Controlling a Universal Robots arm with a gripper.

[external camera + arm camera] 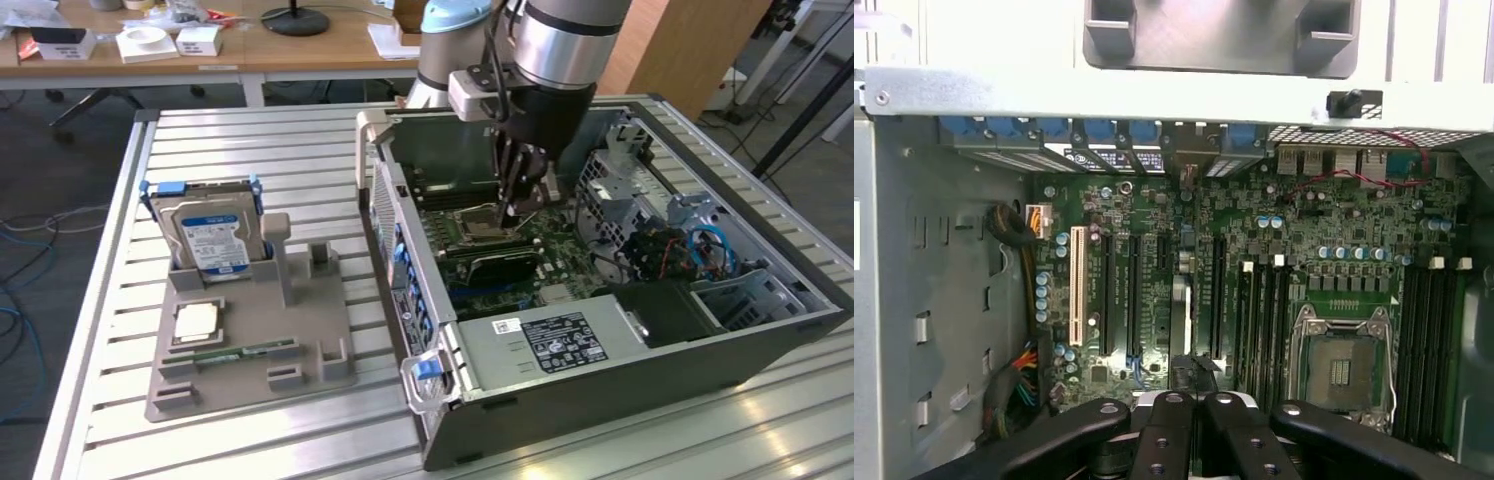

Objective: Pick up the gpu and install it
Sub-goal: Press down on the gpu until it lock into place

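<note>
My claw [1192,400] is closed, tips clear of the upper edge of the gpu [1180,315]; it's not pinched. The card stands edge-on among the motherboard [1334,230] slots inside the open PC case [601,370]. Hard drive [214,240] sits well apart, outside the case.

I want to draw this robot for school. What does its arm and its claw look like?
The arm is a fat round tube, shiny silver, with a pale blue-grey cap at the joint. A small white box sits on its side, with thin black cables running down. Below that the gripper is black: a dark body ending in slim black fingers made of jointed bars with little round bolts.
</note>
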